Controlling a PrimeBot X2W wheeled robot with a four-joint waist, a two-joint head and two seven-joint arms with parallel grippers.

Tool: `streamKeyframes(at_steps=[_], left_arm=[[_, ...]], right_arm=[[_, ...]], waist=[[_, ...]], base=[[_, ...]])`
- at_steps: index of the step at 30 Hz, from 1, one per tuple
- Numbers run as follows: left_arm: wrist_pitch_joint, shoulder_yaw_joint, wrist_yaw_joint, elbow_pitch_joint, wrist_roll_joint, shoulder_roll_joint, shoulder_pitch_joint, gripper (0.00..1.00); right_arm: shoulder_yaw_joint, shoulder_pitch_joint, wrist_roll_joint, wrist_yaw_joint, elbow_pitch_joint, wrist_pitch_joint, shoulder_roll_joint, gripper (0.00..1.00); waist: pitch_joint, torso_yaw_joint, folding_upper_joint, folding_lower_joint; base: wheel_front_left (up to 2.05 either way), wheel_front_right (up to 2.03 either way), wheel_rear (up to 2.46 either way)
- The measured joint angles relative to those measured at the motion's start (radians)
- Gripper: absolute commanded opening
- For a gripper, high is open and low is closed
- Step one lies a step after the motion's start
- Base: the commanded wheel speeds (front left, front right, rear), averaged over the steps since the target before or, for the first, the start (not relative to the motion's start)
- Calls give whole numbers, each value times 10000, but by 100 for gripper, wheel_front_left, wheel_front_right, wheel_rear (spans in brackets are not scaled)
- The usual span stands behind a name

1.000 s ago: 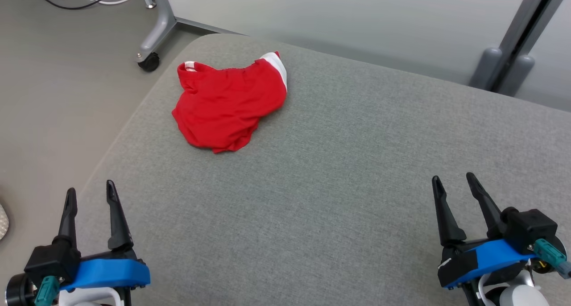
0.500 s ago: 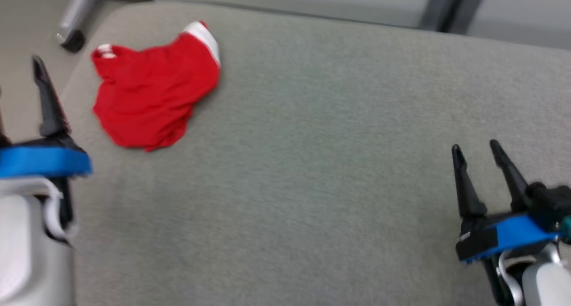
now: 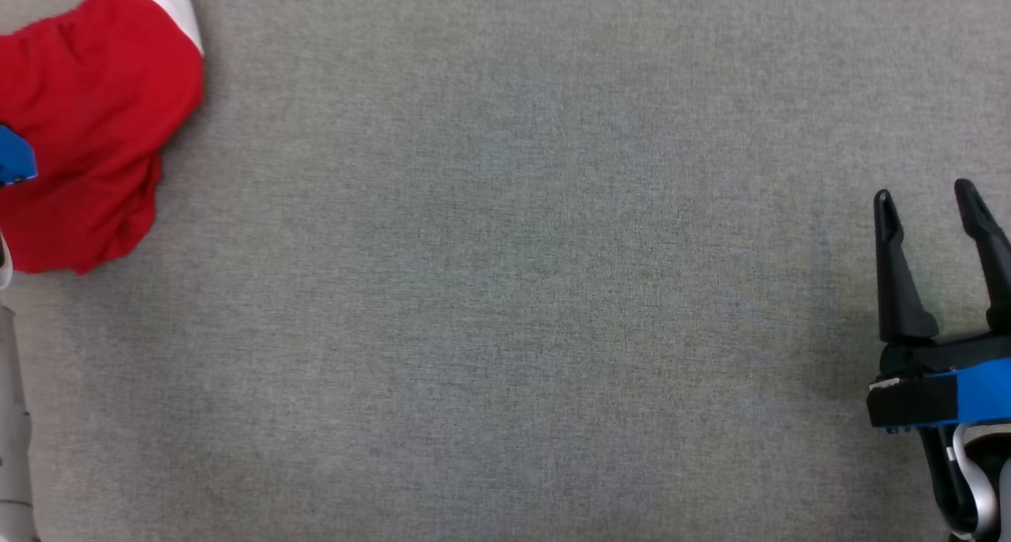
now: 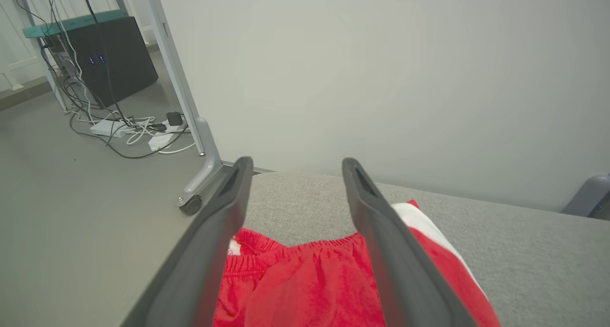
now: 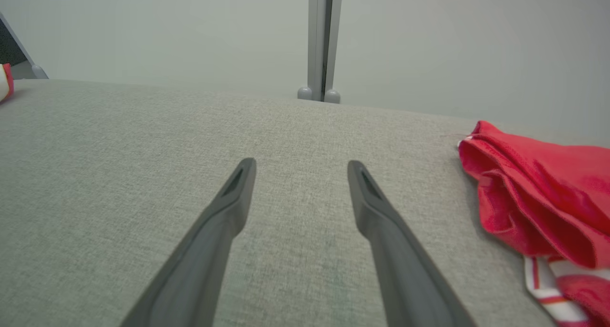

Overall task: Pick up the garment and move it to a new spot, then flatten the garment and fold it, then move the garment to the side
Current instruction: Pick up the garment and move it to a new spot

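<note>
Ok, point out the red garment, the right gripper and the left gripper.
red garment [image 3: 103, 115], head view, middle of the cloth.
right gripper [image 3: 924, 193], head view, midway between its fingertips.
left gripper [image 4: 298, 161], left wrist view, midway between its fingertips.

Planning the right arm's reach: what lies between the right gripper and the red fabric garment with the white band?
Nothing but the bare grey woven surface, seen in the head view, between the red fabric garment and the open right gripper.
</note>
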Motion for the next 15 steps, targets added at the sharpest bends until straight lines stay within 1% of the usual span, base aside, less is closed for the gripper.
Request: streamKeyframes(at_steps=[3,9,12,15], left_arm=[[290,-148,-121,988,-52,50,-276,100],[1085,-489,-339,2675,-238,-128,-471,100],[1592,-619,-420,3405,-428,-205,-615,100],[2128,-727,-451,3948,-568,-151,-916,100]], right_arm=[[-21,-87,2,0,-192,52,-46,100],[-12,-150,6,0,-324,138,-102,100],[12,-264,13,0,-339,171,-173,100],[75,-293,13,0,-355,176,-178,100]], waist=[[251,-93,0,1],[390,-222,0,0],[397,-282,0,0],[354,-352,0,-2]], base=[[0,0,0],[0,0,0],[0,0,0],[0,0,0]])
